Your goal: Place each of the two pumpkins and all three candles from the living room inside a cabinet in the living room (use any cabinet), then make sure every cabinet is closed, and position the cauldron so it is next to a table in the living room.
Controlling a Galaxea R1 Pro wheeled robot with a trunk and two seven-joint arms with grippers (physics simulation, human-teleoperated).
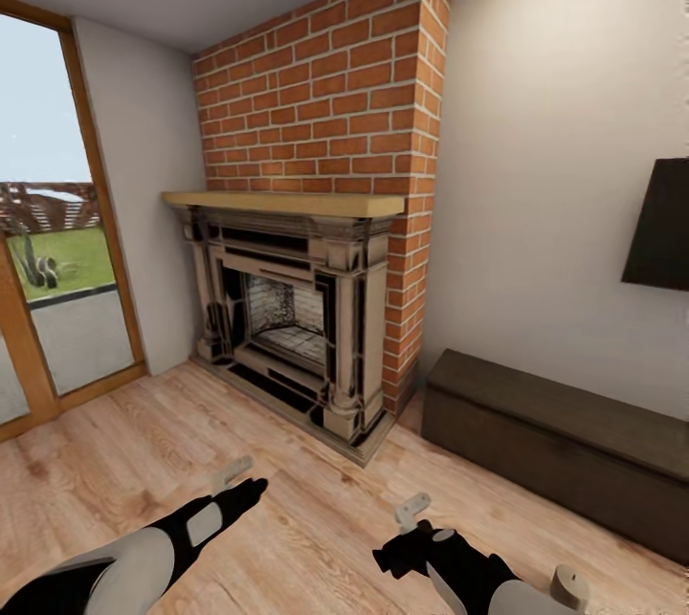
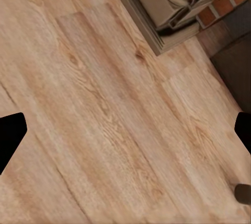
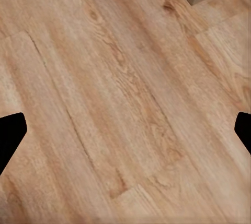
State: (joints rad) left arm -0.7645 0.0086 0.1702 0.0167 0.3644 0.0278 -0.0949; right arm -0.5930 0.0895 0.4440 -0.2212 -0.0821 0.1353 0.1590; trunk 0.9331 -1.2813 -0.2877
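1. We face a corner of the room where a red brick chimney (image 1: 335,89) rises above a fireplace (image 1: 292,318) with a pale wooden mantel (image 1: 287,203) and a dark-trimmed stone surround.
2. To the right of the fireplace, against the white wall, we see the cabinet (image 1: 565,443): a long, low, dark brown unit with a flat top. Its front shows no gap, so it looks closed, though its far right end runs out of the picture.
3. A dark flat-screen TV (image 1: 662,225) hangs on the wall above the cabinet's right part.
4. On the far left a tall wood-framed window (image 1: 57,242) looks out on grass and pavement.
5. The light plank floor (image 1: 316,491) spreads between us and the fireplace.
6. Our left gripper (image 1: 234,486) hangs low at the near left over the floor. In the left wrist view its dark fingertips (image 2: 10,135) sit at opposite edges, spread wide with nothing between them but planks and a corner of the fireplace base (image 2: 162,4).
7. Our right gripper (image 1: 407,538) hangs at the near right, not far from the cabinet's left end. In the right wrist view its fingertips (image 3: 10,135) are likewise wide apart and hold nothing.
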